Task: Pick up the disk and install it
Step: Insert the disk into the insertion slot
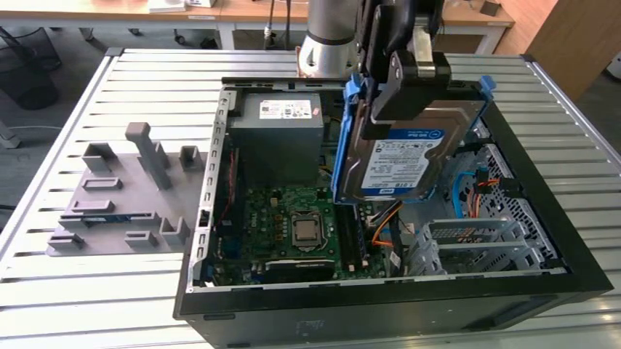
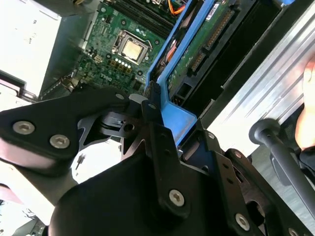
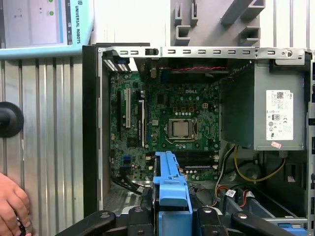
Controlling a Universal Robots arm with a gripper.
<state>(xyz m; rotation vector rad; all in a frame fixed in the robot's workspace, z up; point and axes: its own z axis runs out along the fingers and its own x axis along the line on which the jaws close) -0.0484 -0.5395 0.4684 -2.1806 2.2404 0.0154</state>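
The disk (image 1: 403, 156), silver with a white-and-blue label in a blue carrier, hangs tilted on edge above the open computer case (image 1: 543, 287). It hovers over the case's right half, between the motherboard and the drive cage. My gripper (image 1: 412, 91) is shut on the carrier's upper end. In the first wrist view the carrier's blue edge (image 3: 170, 184) stands out from the gripper (image 3: 172, 214) towards the motherboard. In the second wrist view the green motherboard and the blue carrier (image 2: 183, 118) show past the black fingers (image 2: 153, 115).
A grey power-supply box (image 1: 281, 131) fills the case's far corner, with the motherboard (image 1: 301, 225) in front of it. The grey drive cage (image 1: 485, 243) sits at the exterior view's right. A grey fixture (image 1: 121, 196) lies on the slatted table (image 1: 87, 291). A person's hand (image 3: 12, 206) rests beside the case.
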